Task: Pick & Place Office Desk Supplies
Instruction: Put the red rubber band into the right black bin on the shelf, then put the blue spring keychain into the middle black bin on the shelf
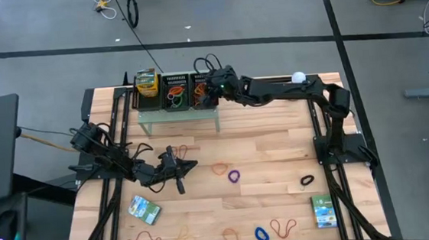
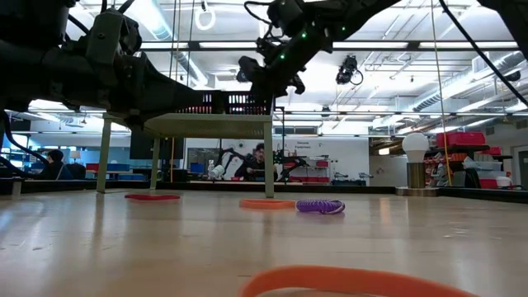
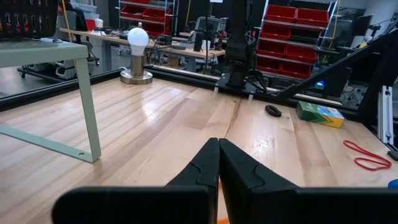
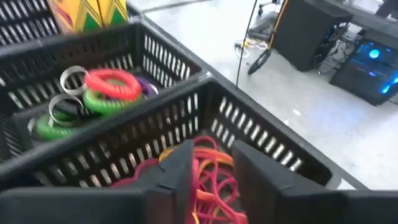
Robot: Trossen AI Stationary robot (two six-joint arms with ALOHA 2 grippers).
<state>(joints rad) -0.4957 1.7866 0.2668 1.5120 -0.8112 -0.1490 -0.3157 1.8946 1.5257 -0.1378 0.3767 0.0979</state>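
We see the right pincer (image 4: 208,171) parted over the black mesh tray (image 4: 261,134) on the pale-green shelf (image 1: 180,116), above red and orange rubber bands (image 4: 211,180) lying inside. The left pincer (image 3: 219,163) (pressed together, gripping nothing we can see) sits low over the desk (image 1: 262,143), where more loops (image 1: 234,175) and packets (image 1: 144,209) lie scattered.

Pale wooden table (image 1: 277,142) with light and tan planks. Black mesh trays (image 4: 186,102) hold red and orange rubber bands (image 4: 208,177) and red and green coils (image 4: 109,90). A purple band (image 1: 233,176), a black band (image 1: 307,180), and a green-white-blue packet (image 1: 324,211) lie on the wood.
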